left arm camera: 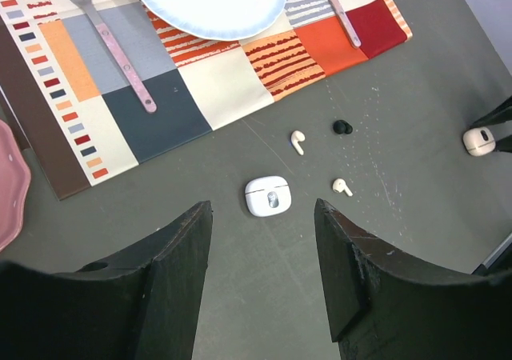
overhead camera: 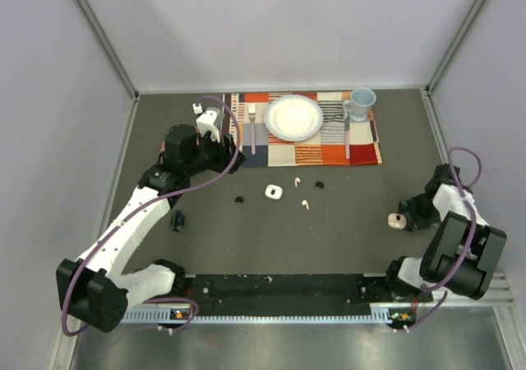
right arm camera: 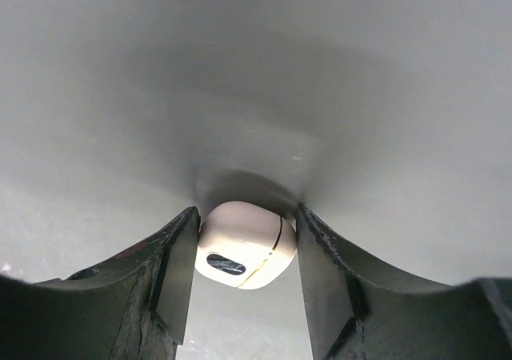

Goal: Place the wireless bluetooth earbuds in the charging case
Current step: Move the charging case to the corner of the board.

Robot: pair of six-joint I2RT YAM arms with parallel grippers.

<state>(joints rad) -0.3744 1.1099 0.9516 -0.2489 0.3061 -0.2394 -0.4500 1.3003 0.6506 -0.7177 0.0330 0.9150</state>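
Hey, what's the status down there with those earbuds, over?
Left pincer open, empty. Right pincer closed on pale case. Earbuds loose on table near white case. Nothing blocking them.

Top camera looks down over the dark grey table (overhead camera: 345, 247); left wrist slants across its middle; right wrist hugs the pale rounded plastic case (right arm camera: 244, 252), visible in all views.

Mid tabletop (overhead camera: 353, 238) lies open, dotted only with earbuds (overhead camera: 304, 206) and a white case (overhead camera: 274, 191). A placemat (overhead camera: 366, 152) crowds the far side.
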